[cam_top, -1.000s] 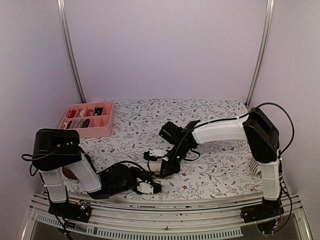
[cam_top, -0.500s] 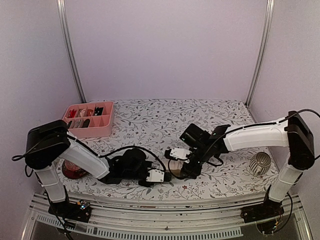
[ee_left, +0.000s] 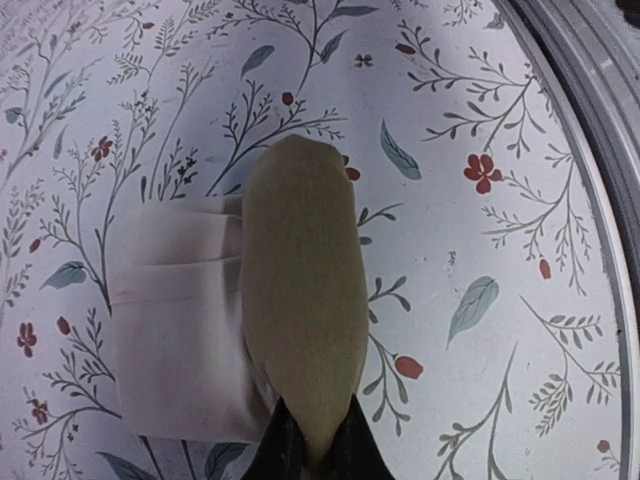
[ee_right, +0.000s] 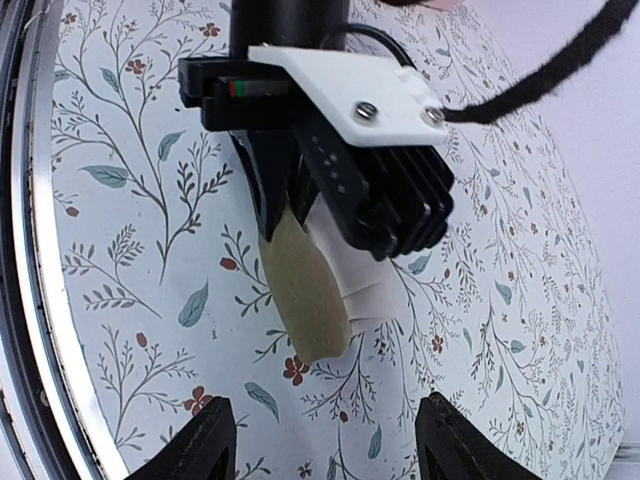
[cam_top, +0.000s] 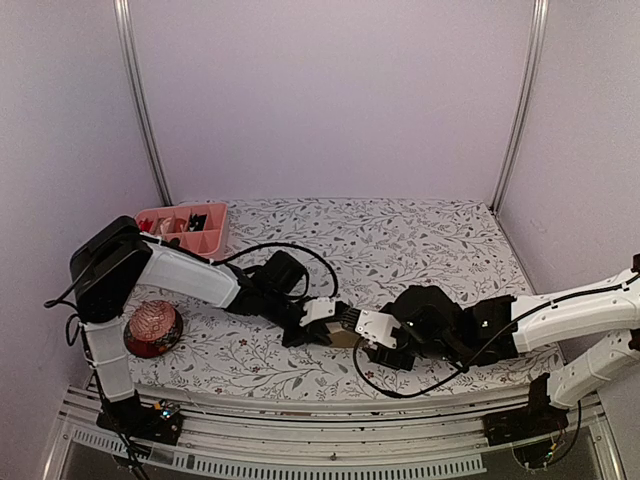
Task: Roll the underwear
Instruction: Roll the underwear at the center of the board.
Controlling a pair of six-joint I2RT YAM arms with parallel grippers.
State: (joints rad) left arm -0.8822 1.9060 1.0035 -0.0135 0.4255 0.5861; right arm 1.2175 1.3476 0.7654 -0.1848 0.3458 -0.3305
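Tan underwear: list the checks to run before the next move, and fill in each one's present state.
1. Grip: left pincer shut on the tan underwear: ok.
2. Other arm: right pincer open, touching no cloth: ok.
3. Aim: right pincer faces the underwear's free end: ok, going by the right wrist view.
4. Roll done: not ok; the pale band lies flat on the floral table.
5. How much cloth the left pincer holds: cannot tell; the pinch sits at the picture's edge.
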